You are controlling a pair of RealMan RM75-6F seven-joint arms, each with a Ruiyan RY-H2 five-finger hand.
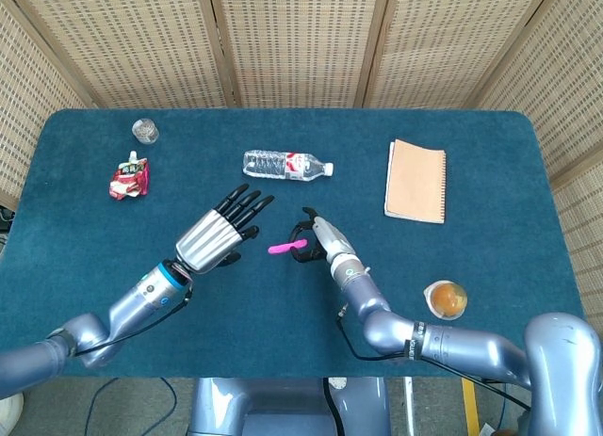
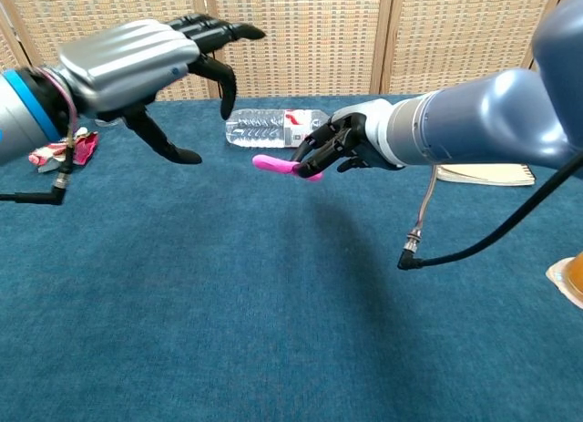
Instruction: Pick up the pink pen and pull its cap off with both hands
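Observation:
My right hand point(image 1: 316, 238) point(image 2: 339, 145) holds the pink pen point(image 1: 285, 247) point(image 2: 278, 165) by one end, lifted above the blue table point(image 1: 471, 266). The pen lies roughly level and its free end points toward my left hand. My left hand point(image 1: 219, 234) point(image 2: 150, 62) is open with its fingers spread, hovering just left of the pen's free tip and apart from it. Which end of the pen carries the cap I cannot tell.
A clear water bottle point(image 1: 285, 164) point(image 2: 271, 127) lies behind the pen. A tan notebook point(image 1: 415, 181) lies at the right. An orange cup point(image 1: 446, 299) sits near the right front. A red wrapper point(image 1: 130, 178) and a small glass point(image 1: 144, 130) lie at the back left.

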